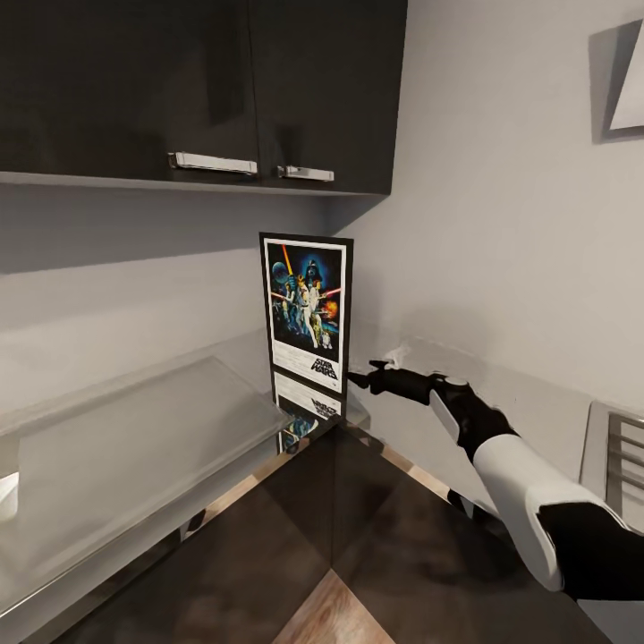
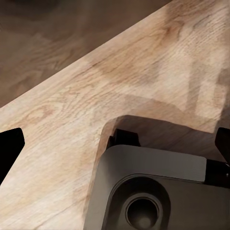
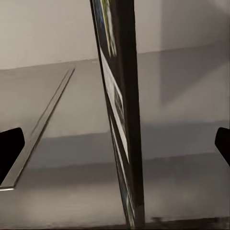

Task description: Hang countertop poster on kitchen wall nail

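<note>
I'm on the reach-in: the poster (image 1: 307,311) stands upright on the table (image 1: 134,429), edge-on between my right gripper's (image 1: 368,373) wide-spread, empty fingers (image 3: 9,148). Next I judge I must close squarely on its edge.

Two dark wall cabinets (image 1: 201,89) were seen mounted high on the pale grey walls (image 1: 501,233), each fitted with a horizontal metal handle (image 1: 213,163) near its lower edge. A white and grey angled object (image 1: 624,85), cut off by the frame, was seen high on the right wall, and a ribbed metal fixture (image 1: 617,456) was seen low at the right edge. A light wooden floor (image 2: 72,120), crossed by dark shadows, was shown in the left wrist view.
</note>
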Controlling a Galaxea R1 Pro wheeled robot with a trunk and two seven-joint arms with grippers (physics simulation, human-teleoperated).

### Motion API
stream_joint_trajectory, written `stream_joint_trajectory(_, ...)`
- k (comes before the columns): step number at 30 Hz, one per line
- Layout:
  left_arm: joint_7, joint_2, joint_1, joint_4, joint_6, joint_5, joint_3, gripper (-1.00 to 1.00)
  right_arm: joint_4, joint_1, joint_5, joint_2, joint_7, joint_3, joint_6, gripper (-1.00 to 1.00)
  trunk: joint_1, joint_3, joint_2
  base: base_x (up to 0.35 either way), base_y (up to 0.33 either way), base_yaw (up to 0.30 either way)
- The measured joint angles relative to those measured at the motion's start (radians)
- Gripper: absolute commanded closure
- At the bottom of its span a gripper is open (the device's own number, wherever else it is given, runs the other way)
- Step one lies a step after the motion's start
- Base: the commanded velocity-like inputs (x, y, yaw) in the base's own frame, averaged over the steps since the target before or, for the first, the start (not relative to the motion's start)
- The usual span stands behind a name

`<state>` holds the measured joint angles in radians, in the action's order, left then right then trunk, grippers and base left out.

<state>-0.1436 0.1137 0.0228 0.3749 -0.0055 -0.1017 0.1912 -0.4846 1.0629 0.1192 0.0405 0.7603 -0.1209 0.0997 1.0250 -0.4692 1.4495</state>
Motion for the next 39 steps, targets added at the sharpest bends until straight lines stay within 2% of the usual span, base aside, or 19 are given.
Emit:
stream_joint_trajectory(7,0.0,0.0,0.0,0.0,0.0,0.0,0.0,-1.0,0.087,0.0,-0.007,-0.004,0.0,-0.022,-0.058,-1.0,0.0,0.0,0.0,0.0,0.0,0.0)
stream_joint_trajectory(24,0.0,0.0,0.0,0.0,0.0,0.0,0.0,-1.0,0.098,0.0,-0.007,-0.005,0.0,-0.024,-0.068,-1.0,0.0,0.0,0.0,0.0,0.0,0.002)
stream_joint_trajectory(39,0.0,0.0,0.0,0.0,0.0,0.0,0.0,-1.0,0.097,0.0,-0.007,-0.004,0.0,-0.024,-0.068,-1.0,0.0,0.0,0.0,0.0,0.0,0.132)
